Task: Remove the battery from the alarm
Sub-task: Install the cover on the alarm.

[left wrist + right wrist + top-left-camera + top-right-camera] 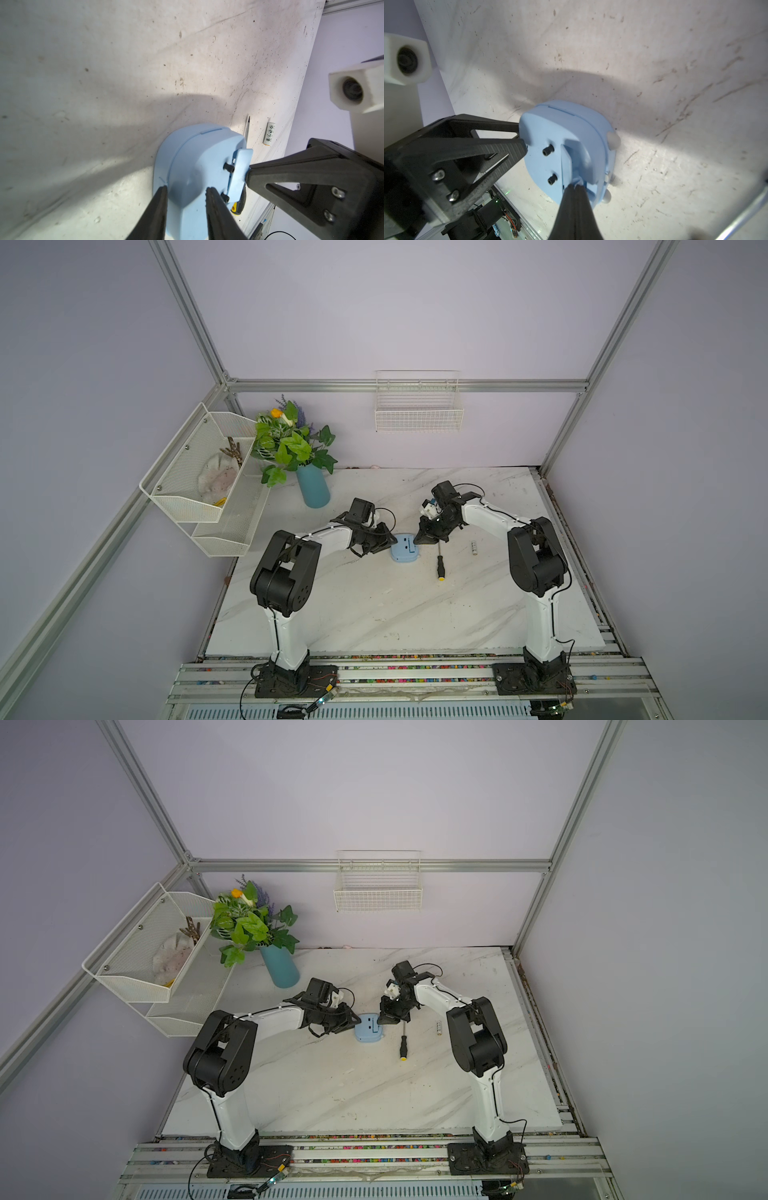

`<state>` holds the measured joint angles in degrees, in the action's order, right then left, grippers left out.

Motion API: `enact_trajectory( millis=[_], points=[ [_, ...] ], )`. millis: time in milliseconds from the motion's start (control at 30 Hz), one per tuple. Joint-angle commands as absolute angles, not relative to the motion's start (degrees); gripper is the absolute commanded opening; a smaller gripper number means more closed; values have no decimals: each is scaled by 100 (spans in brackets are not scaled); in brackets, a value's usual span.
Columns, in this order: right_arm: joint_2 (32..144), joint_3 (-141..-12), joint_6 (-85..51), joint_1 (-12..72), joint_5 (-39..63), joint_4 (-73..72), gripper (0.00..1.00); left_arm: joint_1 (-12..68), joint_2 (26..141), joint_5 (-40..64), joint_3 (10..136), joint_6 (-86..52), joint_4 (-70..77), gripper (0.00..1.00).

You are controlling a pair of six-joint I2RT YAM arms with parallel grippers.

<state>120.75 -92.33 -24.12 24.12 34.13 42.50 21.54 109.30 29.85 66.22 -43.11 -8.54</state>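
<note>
You see the alarm (401, 551) lying face down on the marble table (374, 614), its plain blue back up, between the two grippers. The left gripper (186, 188) has its fingers partly open and set on both sides of the alarm's edge, on the robot's left side. In the right wrist view one finger (500, 126) touches the side wall and the other lies on the back, so this gripper has the alarm clamped.

The right gripper (576, 187) has its fingers fully together. Their common tip touches the end of the thin blue battery cover (240, 170), which stands tilted up from the back, beside two small black knobs (548, 150). I cannot tell if the cover is pinched or only pushed.

The battery (473, 549) is outside the alarm. It lies flat on the table on the robot's right side, well apart from the alarm, with the screwdriver (439, 566) between them. Its long axis runs from the robot's side toward the back wall, nearly parallel to the screwdriver. In the left wrist view its brass-coloured end points the same way as the screwdriver's yellow handle end, toward the robot's bases. The screwdriver's metal tip points toward the back wall and ends near the right gripper. The battery lies free of both grippers.
</note>
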Motion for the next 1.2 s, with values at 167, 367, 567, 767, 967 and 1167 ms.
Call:
enact_trajectory(
  millis=[167, 367, 567, 767, 967, 1167],
  points=[
    [12195, -9306, -2329, 2440, 3401, 4333, 0, 2127, 10929, 3059, 6579, -4333, -760, 36],
    [12234, -9354, -2355, 2496, 3428, 4298, 0, 2127, 10926, 3059, 6579, -4341, -763, 36],
    [12313, -9424, -2364, 2538, 3449, 4298, 0, 2127, 10912, 3059, 6573, -4342, -754, 36],
    [12340, -9469, -2369, 2548, 3430, 4331, 0, 2127, 10912, 3060, 6563, -4350, -730, 36],
    [12340, -9371, -2373, 2545, 3393, 4324, 0, 2126, 10918, 3059, 6548, -4351, -714, 36],
    [12235, -9131, -2621, 2520, 3520, 4032, 0, 2127, 10900, 3059, 6540, -4353, -714, 35]
  ],
)
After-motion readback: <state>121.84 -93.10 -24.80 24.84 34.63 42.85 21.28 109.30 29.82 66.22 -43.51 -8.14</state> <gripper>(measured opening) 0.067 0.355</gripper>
